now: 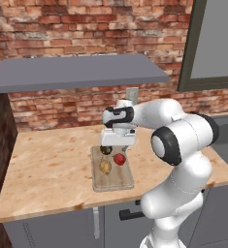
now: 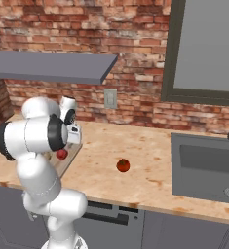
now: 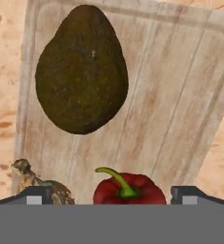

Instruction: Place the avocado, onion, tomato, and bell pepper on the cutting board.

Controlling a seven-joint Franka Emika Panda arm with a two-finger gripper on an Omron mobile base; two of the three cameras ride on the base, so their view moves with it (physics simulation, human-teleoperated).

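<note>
The cutting board (image 1: pixel 113 180) lies on the wooden counter in front of the arm. Three vegetables rest on it: the dark avocado (image 1: pixel 105 150) at the far end, the crimson bell pepper (image 1: pixel 119 159) beside it, and the tan onion (image 1: pixel 105 167) nearer the front. My gripper (image 1: pixel 115 146) hangs open just above the board's far end, holding nothing. The hand view shows the avocado (image 3: pixel 82 71) lying on the board (image 3: pixel 180 95), with the bell pepper (image 3: pixel 127 188) and onion (image 3: pixel 37 183) low between the fingertips (image 3: pixel 35 195). The tomato (image 2: pixel 123 165) sits on bare counter, right of the board (image 2: pixel 71 154).
A steel sink (image 2: pixel 203 165) is set into the counter at the far right. A grey shelf (image 1: pixel 76 70) juts out over the counter's back, and a wall outlet (image 2: pixel 110 98) sits on the brick wall. Open counter (image 1: pixel 47 160) stretches left of the board.
</note>
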